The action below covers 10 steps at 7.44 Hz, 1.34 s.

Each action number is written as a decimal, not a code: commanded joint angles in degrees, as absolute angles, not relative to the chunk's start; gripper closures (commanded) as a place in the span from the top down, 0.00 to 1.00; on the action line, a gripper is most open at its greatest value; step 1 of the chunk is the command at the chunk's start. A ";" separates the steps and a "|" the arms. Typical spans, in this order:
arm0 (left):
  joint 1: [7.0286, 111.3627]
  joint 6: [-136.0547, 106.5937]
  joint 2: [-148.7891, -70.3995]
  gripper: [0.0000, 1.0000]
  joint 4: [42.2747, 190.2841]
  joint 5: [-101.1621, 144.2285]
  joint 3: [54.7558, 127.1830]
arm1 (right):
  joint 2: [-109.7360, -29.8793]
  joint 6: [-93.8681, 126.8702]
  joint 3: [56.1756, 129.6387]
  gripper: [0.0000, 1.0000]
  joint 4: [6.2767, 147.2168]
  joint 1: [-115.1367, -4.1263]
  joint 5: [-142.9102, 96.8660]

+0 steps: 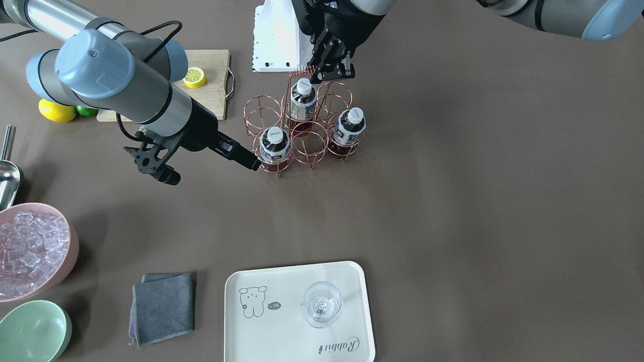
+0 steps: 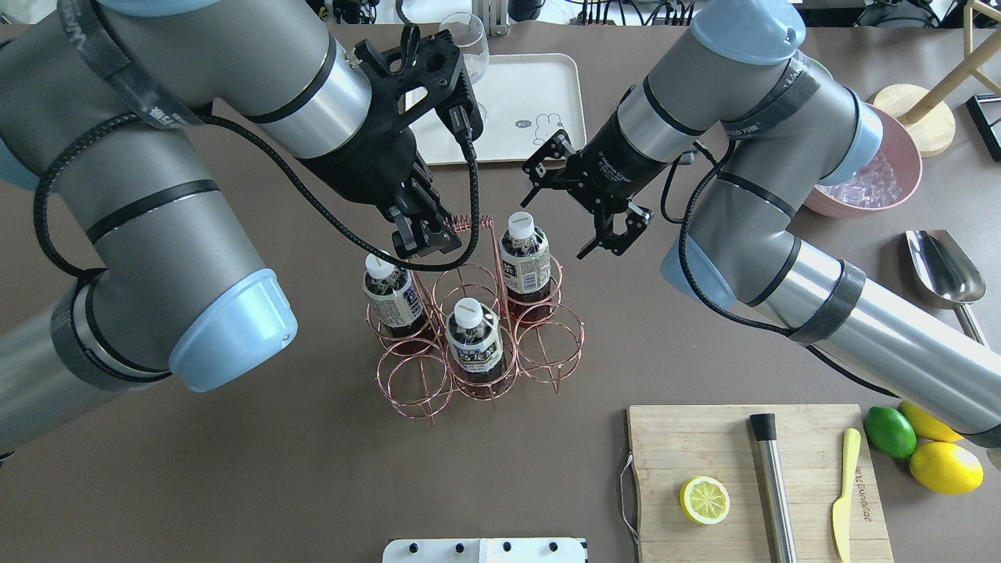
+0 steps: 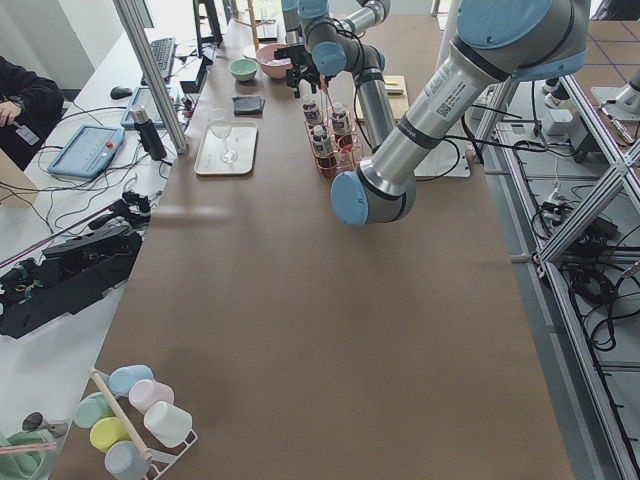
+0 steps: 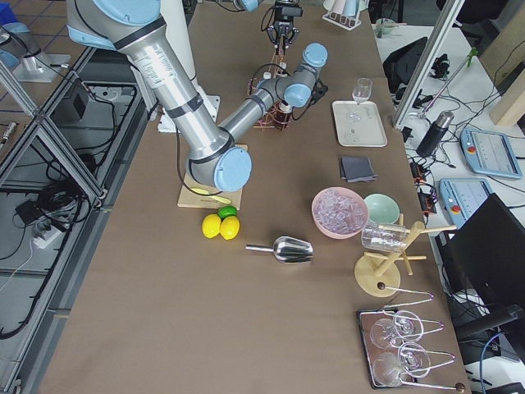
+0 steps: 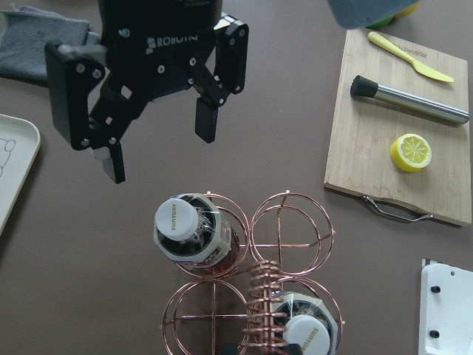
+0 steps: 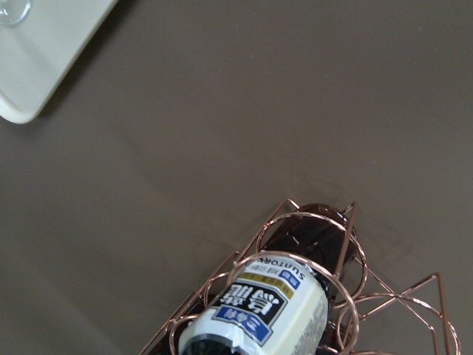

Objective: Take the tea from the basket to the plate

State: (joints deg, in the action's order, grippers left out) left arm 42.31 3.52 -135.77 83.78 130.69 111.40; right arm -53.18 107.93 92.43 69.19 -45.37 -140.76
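Well apart from the rose-gold six-ring wire basket (image 2: 407, 383) sits the one cream-white rectangular plate (image 1: 282, 329), a clear drinking glass (image 1: 322, 304) standing near its middle, a grey folded cloth (image 1: 163, 306) beside it and a wooden cutting board (image 2: 704, 446) on the basket's far side. Three small clear bottles of red-brown tea (image 2: 524, 254) stand upright in three rings, white caps up, three rings empty, the tall coiled handle (image 2: 465, 225) rising between them. The left gripper (image 2: 426, 241) is pinched on that coil above the bottles, while the right gripper (image 5: 157, 148) hangs spread wide just beside the bottle nearest the plate
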 commanded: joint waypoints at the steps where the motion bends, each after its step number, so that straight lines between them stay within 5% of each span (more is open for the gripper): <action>1: 42.80 3.34 -135.62 0.00 83.76 130.78 111.53 | -53.09 108.19 92.55 0.90 69.61 -45.78 -146.15; 2: 43.32 3.34 -135.62 0.00 83.76 130.78 111.53 | -53.00 108.37 92.64 0.83 69.70 -46.75 -147.12; 10: 44.47 3.60 -135.53 0.00 83.76 132.28 111.10 | -46.32 109.25 86.66 0.85 69.43 -47.81 -143.79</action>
